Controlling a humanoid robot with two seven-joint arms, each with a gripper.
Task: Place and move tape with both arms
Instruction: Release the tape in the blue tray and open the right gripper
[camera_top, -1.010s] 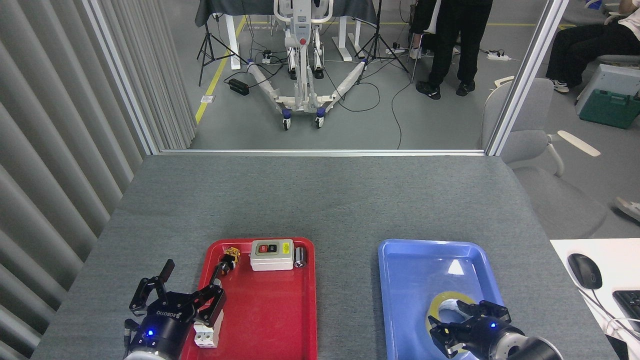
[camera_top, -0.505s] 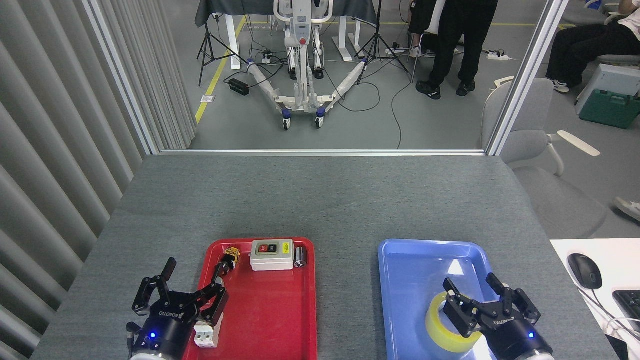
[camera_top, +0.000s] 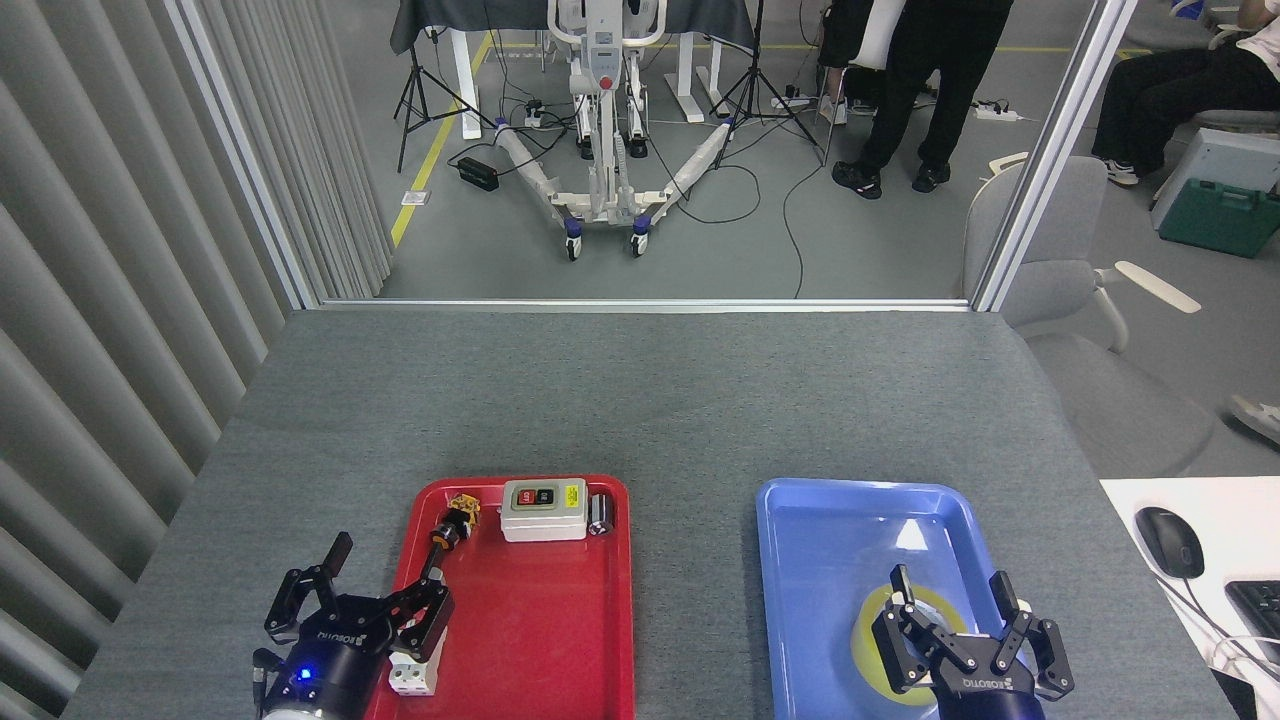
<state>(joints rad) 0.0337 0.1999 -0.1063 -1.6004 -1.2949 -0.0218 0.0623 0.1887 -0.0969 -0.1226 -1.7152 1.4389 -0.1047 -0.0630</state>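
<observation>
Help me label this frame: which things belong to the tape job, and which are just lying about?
Job: tape, blue tray, right gripper, left gripper.

Lying about: red tray, switch box, white plug, mouse, chair.

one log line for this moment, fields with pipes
tape: flat in blue tray | right gripper: open above tape | left gripper: open at red tray edge | stage: tape not gripped

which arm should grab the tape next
Right. Its open pincer hangs right over the tape in the blue tray; the left pincer is off by the red tray.
</observation>
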